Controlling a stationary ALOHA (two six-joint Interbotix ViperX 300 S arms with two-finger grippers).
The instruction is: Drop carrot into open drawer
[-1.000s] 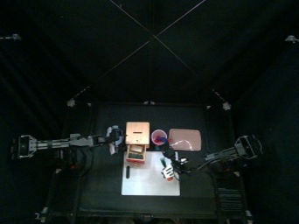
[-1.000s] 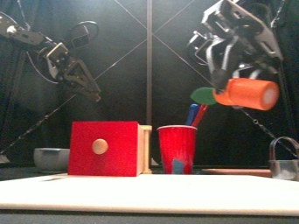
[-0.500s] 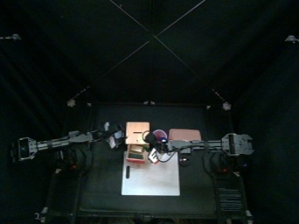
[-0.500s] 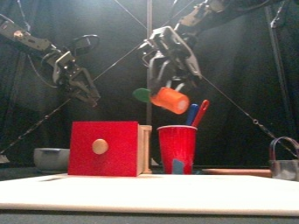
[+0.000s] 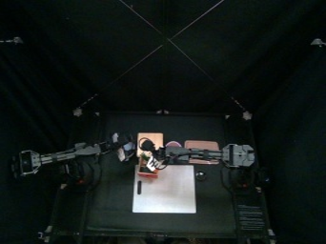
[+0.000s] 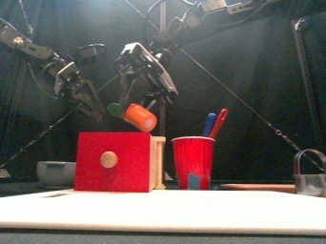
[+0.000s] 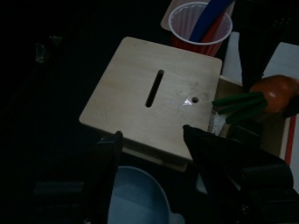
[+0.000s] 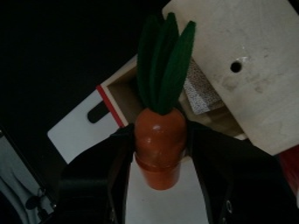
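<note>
Top view: the right arm reaches over the small tan box [image 5: 151,152], the left is beside it, too small to read closely. Front view: the right gripper [image 6: 144,88] holds the carrot [image 6: 133,115] in the air, tilted, just above the red drawer [image 6: 113,161] front; a red cup [image 6: 193,162] stands beside it. Left wrist view: the left gripper [image 7: 155,153] hovers with jaws spread and empty beside the box. Right wrist view: jaws clamp the carrot's orange body, green leaves pointing away.
</note>
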